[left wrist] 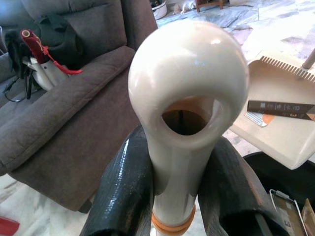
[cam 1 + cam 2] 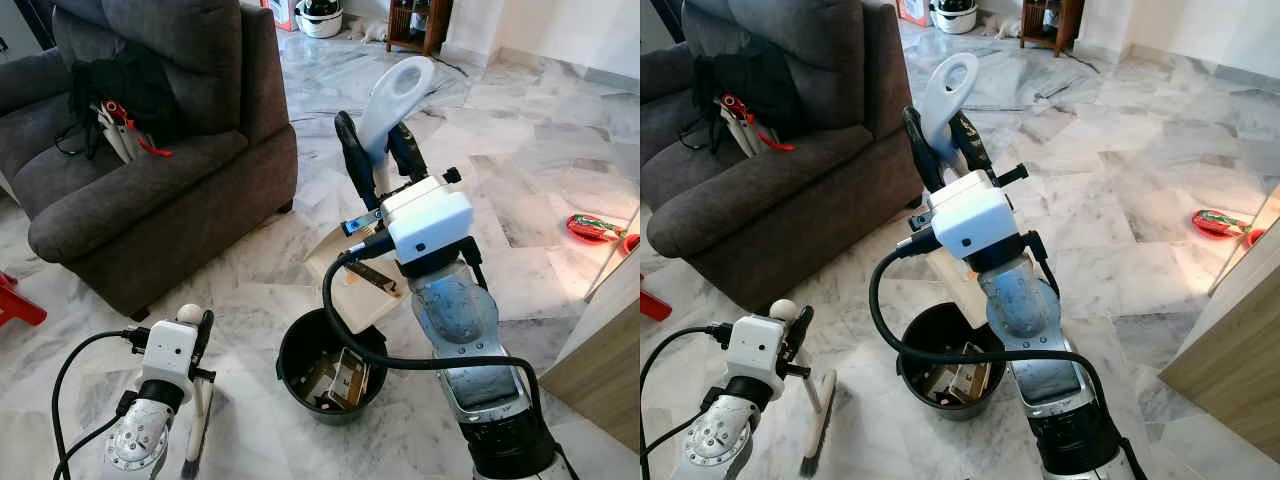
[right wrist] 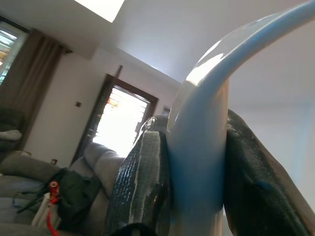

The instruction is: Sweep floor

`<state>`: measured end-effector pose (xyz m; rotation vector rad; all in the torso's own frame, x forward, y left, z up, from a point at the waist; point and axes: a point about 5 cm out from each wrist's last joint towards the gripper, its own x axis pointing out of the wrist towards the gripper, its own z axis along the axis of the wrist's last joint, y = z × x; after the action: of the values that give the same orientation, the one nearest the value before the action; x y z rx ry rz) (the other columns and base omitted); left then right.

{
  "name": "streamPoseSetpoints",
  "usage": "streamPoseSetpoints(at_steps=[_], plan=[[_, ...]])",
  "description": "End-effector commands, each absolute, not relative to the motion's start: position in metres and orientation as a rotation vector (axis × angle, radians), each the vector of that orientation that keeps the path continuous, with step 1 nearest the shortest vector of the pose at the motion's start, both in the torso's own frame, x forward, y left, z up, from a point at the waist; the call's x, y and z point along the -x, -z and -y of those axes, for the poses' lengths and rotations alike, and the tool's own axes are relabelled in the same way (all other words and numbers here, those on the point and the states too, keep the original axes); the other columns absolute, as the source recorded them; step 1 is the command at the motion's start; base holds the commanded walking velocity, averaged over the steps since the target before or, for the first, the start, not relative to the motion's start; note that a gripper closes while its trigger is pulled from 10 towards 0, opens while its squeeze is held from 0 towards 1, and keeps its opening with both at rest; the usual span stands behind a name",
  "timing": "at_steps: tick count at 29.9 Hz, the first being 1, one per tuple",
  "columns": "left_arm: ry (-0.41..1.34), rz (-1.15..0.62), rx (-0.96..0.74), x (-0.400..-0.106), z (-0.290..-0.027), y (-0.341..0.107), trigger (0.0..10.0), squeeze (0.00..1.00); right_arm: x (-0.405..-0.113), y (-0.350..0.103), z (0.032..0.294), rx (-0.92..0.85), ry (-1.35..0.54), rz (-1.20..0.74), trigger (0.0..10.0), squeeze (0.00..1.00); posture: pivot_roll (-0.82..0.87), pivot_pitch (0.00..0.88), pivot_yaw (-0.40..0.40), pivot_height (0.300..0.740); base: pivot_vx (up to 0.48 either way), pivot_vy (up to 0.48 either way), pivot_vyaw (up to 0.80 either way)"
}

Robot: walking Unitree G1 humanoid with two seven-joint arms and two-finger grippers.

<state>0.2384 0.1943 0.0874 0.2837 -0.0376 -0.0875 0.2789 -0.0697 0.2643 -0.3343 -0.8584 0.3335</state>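
Right gripper (image 2: pixel 380 150): raised in front of the robot, black fingers (image 3: pixel 142 182) pressed on both sides of the dustpan handle (image 2: pixel 398 92); the looped handle end rises above the fingertips.
Dustpan (image 1: pixel 280 123): cream, held tilted over the bucket, lower lip just above the bucket rim; a flat dark-brown wrapper (image 1: pixel 280 108) lies on its tray.
Bucket (image 2: pixel 300 350): black, round, on the floor between the two arms; holds flattened cartons and packets (image 2: pixel 345 380).
Left gripper (image 1: pixel 182 196): low at the robot's left, fingers (image 1: pixel 123 191) clamped on the brush handle (image 1: pixel 187 98) just below its rounded, holed end; an orange band circles the handle at the grip.
Brush (image 2: pixel 818 425): handle upright, bristle head touching the floor left of the bucket.
Floor (image 2: pixel 520 130): pale veined marble tiles.
Sofa (image 2: pixel 150 200): dark grey, left of the scene; black bag (image 2: pixel 120 85) and a white-and-red item on the seat.
Red object (image 2: pixel 592 228): on the floor at far right, well apart from the bucket.
Wooden panel (image 2: pixel 600 370): at right edge.
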Motion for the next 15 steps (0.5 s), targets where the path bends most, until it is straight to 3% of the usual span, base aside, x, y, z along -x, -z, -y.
streamPoseSetpoints(at_steps=[1,9,15], plan=[[0.082,0.049,-0.311,-0.238,-0.198,-0.09,10.0,0.0,-0.282,-0.268,0.078,0.307,-0.273,0.858,10.0,0.0,0.06,0.099,0.095,0.74,0.0,0.0,0.0],[0.081,0.048,-0.312,-0.237,-0.198,-0.09,10.0,0.0,-0.287,-0.271,0.1,0.357,-0.195,0.861,10.0,0.0,0.06,0.1,0.096,0.74,0.0,0.0,0.0],[0.081,0.048,-0.315,-0.237,-0.199,-0.09,10.0,0.0,-0.287,-0.273,0.102,0.363,-0.178,0.874,10.0,0.0,0.06,0.1,0.099,0.74,0.0,0.0,0.0]])
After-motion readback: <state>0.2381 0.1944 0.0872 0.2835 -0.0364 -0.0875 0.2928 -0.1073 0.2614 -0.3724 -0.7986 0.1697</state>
